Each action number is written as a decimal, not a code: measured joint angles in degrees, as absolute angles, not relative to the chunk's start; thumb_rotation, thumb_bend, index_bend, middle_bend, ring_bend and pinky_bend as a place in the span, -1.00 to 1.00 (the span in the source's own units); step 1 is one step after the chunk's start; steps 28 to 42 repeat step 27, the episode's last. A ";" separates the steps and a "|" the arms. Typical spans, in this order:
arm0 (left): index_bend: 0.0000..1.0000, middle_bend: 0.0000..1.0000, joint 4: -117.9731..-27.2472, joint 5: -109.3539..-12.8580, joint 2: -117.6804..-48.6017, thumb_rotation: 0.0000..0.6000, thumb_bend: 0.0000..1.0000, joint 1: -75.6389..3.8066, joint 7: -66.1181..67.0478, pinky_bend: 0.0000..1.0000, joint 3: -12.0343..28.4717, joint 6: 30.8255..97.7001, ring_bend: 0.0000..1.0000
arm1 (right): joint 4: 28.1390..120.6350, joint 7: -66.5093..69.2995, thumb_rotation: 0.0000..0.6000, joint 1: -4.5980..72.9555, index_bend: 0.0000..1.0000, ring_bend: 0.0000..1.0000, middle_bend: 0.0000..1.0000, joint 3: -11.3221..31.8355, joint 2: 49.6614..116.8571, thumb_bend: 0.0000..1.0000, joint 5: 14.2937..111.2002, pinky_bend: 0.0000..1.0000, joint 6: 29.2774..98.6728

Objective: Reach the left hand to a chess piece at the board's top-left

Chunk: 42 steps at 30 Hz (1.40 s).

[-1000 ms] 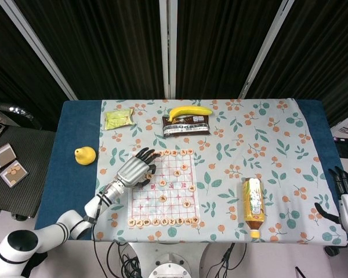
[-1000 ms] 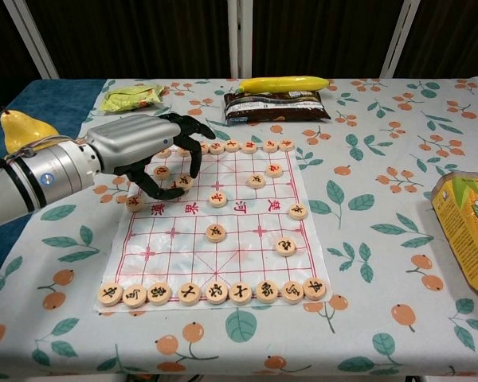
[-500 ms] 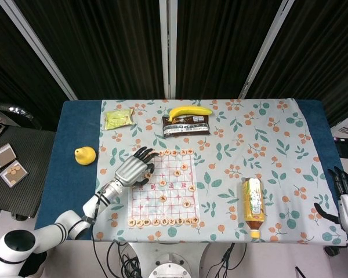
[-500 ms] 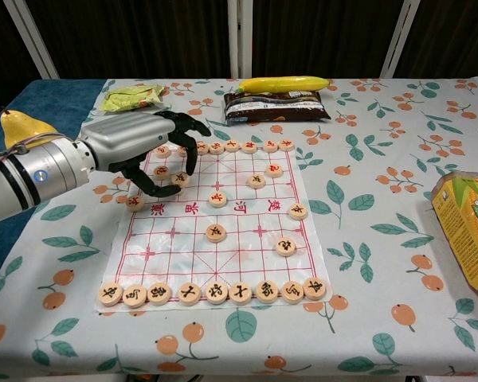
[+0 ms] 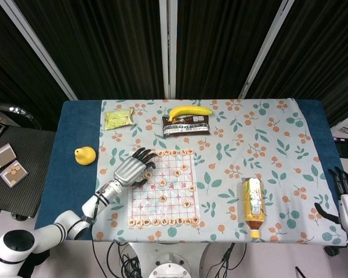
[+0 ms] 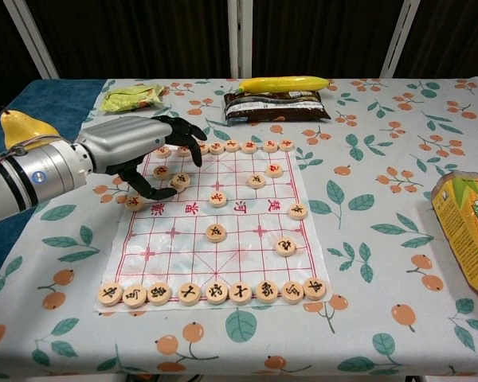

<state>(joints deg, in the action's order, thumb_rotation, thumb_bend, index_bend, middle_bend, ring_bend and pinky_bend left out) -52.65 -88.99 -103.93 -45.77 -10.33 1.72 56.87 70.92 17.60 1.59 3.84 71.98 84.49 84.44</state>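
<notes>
The chess board (image 6: 223, 239) (image 5: 162, 194) lies in the middle of the table, with round wooden pieces in rows along its far and near edges. My left hand (image 6: 135, 151) (image 5: 132, 170) arches over the board's top-left corner with its fingers spread and nothing in them. The dark fingertips (image 6: 193, 150) hang over the left end of the far row. Under the palm lie two loose pieces (image 6: 161, 170) (image 6: 179, 181), and a third piece (image 6: 134, 201) sits by the thumb. My right hand (image 5: 347, 197) rests at the table's right edge, fingers apart and holding nothing.
A yellow pear (image 6: 17, 127) sits left of my forearm on the blue cloth. A green packet (image 6: 131, 97), a banana (image 6: 283, 83) and a dark snack bag (image 6: 275, 103) lie behind the board. A drink bottle (image 6: 466, 227) lies at the right.
My left hand has drifted slightly left and back toward the board's left edge. The right hand has not moved.
</notes>
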 measured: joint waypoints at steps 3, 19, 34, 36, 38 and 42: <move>-0.52 -0.84 -53.17 -88.88 -103.55 1.00 -0.38 -45.55 -9.90 -1.00 1.69 57.03 -1.00 | 70.86 17.71 1.00 1.57 -1.00 -1.00 -1.00 3.90 71.98 -0.70 84.46 -1.00 84.52; -0.85 -0.87 -74.95 -83.72 -89.31 1.00 -0.60 -29.66 3.64 -1.00 0.97 75.39 -1.00 | 70.47 17.02 1.00 1.55 -1.00 -1.00 -1.00 4.01 72.15 -0.70 85.29 -1.00 85.72; -0.86 -0.87 -78.54 -78.21 -82.26 1.00 -0.67 -14.24 5.53 -1.00 -1.41 88.09 -1.00 | 71.78 13.06 1.00 2.72 -1.00 -1.00 -1.00 4.26 72.71 -0.71 85.38 -1.00 84.65; -0.86 -0.87 -78.54 -78.21 -82.26 1.00 -0.67 -14.24 5.53 -1.00 -1.41 88.09 -1.00 | 71.78 13.06 1.00 2.72 -1.00 -1.00 -1.00 4.26 72.71 -0.71 85.38 -1.00 84.65; -0.86 -0.87 -78.54 -78.21 -82.26 1.00 -0.67 -14.24 5.53 -1.00 -1.41 88.09 -1.00 | 71.78 13.06 1.00 2.72 -1.00 -1.00 -1.00 4.26 72.71 -0.71 85.38 -1.00 84.65; -0.86 -0.87 -78.54 -78.21 -82.26 1.00 -0.67 -14.24 5.53 -1.00 -1.41 88.09 -1.00 | 71.78 13.06 1.00 2.72 -1.00 -1.00 -1.00 4.26 72.71 -0.71 85.38 -1.00 84.65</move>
